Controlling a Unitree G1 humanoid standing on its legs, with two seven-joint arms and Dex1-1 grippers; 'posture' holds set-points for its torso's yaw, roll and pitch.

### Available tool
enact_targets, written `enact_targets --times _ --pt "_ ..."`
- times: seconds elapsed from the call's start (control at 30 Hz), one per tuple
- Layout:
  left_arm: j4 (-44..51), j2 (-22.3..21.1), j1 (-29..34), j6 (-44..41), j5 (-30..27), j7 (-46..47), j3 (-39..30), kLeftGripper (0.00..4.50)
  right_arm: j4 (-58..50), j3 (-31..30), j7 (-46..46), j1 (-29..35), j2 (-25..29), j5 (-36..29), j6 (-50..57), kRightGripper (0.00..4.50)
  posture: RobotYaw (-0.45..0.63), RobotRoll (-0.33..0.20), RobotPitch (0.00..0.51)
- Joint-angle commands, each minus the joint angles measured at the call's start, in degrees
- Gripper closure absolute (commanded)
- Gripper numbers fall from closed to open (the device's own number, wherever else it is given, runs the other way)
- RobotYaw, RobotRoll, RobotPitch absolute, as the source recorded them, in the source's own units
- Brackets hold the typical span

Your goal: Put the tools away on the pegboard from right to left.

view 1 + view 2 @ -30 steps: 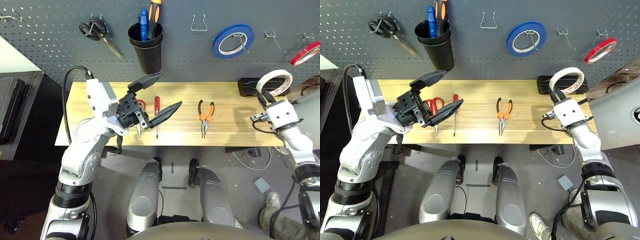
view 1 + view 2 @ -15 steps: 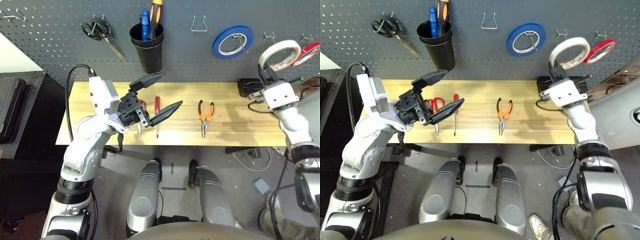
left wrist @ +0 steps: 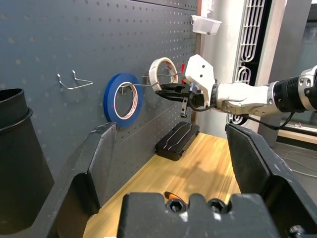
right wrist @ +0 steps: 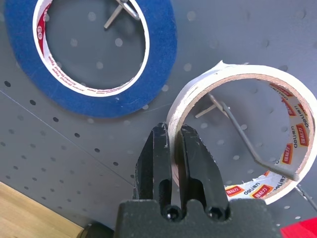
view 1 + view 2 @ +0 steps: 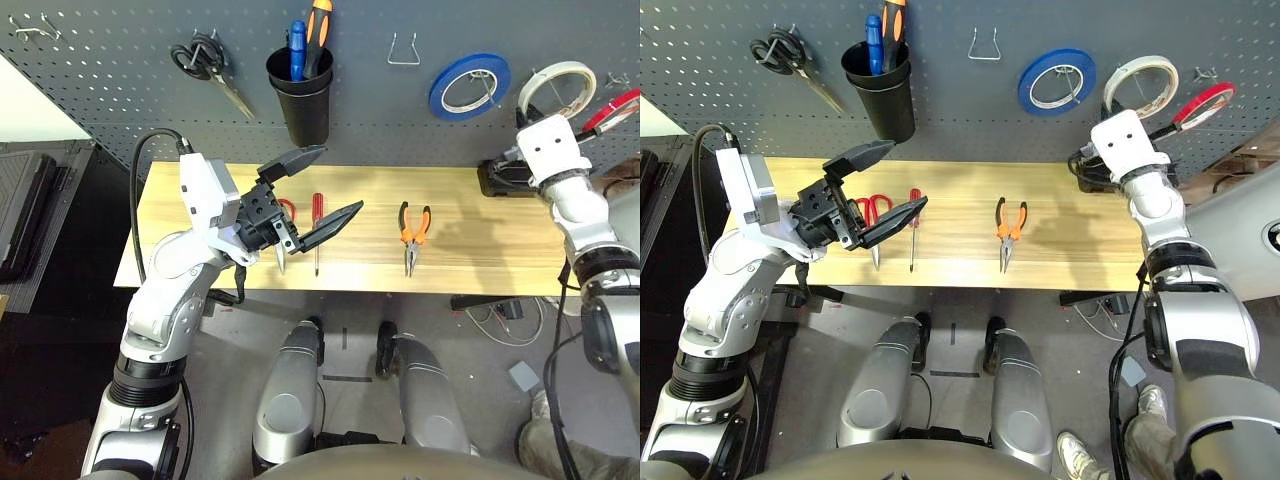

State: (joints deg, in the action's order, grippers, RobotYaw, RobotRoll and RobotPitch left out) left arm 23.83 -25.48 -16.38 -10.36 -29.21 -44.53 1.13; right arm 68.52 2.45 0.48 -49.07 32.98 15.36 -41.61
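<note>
Raised since a second ago from the table's right end up to the pegboard (image 5: 120, 90): right gripper (image 4: 174, 144), fingers pinching the cream tape roll's (image 4: 277, 99) rim, roll now over a metal hook (image 4: 247, 144) beside the blue tape roll (image 5: 468, 85). Nearer, left gripper (image 5: 318, 190) hovering spread wide, empty, above red-handled scissors (image 5: 871, 215) and screwdriver (image 5: 315, 225). Pliers (image 5: 412, 228) flat on the table (image 5: 480, 240).

A: Pegboard (image 5: 120, 90) is matt dark grey, perforated; below it the table (image 5: 470, 245) is pale wood, smooth grain.
B: On the pegboard, cream tape roll (image 4: 237, 134) looks papery; its hook (image 4: 257, 153) is bare wire.
</note>
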Motion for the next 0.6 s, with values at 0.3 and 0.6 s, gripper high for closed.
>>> enact_targets --times 0.3,0.6 --pt "0.4 -0.7 2.1 0.2 1.4 -0.7 1.2 0.00 -2.1 1.2 -0.1 15.1 -0.3 -3.7 -14.6 0.02 0.32 0.000 0.264" --pt "-3.0 -8.5 4.9 -0.4 8.3 -5.0 4.5 0.00 -13.8 1.4 10.9 26.8 -4.9 -12.7 -6.8 0.02 0.29 0.000 0.280"
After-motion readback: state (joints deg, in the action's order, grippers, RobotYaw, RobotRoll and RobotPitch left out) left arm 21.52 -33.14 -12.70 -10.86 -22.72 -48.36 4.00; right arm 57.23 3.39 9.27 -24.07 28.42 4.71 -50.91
